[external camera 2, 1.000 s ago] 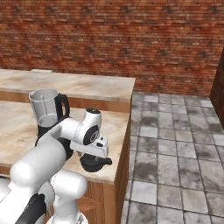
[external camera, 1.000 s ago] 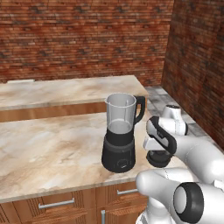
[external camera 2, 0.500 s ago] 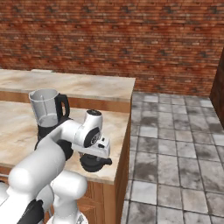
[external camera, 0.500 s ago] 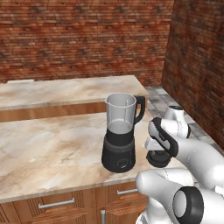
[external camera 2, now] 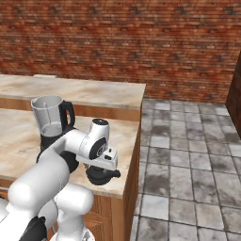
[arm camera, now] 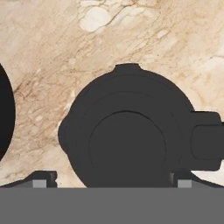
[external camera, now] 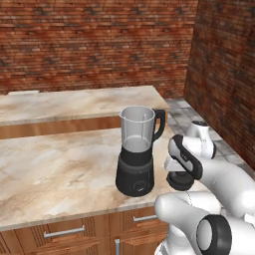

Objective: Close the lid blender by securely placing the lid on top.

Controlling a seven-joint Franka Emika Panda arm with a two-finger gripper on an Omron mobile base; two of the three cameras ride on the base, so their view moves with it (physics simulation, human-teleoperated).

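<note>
Jaws are standing spread, one dark tip showing to each side of the lid (arm camera: 127,135), gripping nothing yet; the gripper (arm camera: 111,181) is hanging straight above that round cap, which is lying flat on the table (external camera: 60,164) with its side tab sticking out past one tip. Beyond it, the blender (external camera: 135,152) is standing upright just beside, jar mouth uncovered, so I judge the lift must travel that way.

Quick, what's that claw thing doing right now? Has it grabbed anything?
Gripper: open, holding nothing, its fingers either side of the lid on the counter.
</note>
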